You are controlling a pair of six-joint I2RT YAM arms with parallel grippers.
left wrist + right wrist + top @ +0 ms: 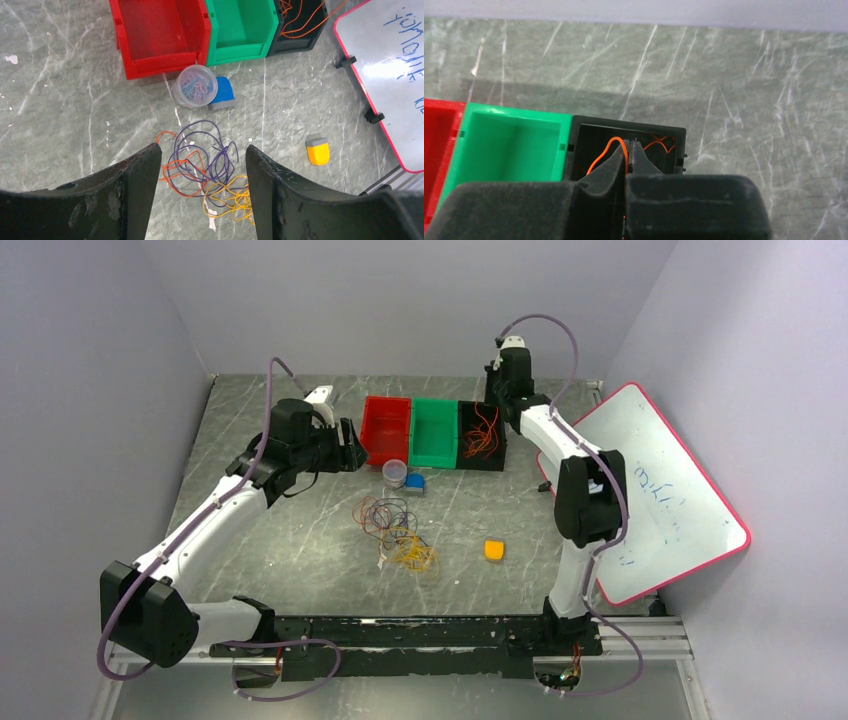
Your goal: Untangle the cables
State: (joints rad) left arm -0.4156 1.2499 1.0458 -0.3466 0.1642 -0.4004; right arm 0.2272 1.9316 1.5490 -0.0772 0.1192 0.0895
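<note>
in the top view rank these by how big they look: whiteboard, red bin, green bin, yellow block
1. whiteboard: largest by far.
2. red bin and green bin: they look alike in size, so they are not ranked against each other.
3. yellow block: smallest.

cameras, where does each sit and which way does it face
top external: above and behind the bases, looking down on the table; left arm and right arm both show.
left wrist: on the left arm, looking down through the open left claw at the cable tangle.
right wrist: on the right arm, looking past the shut right claw, pinching an orange cable, into the black bin.
shared: top external and left wrist both show the tangle; all three show the green bin.
</note>
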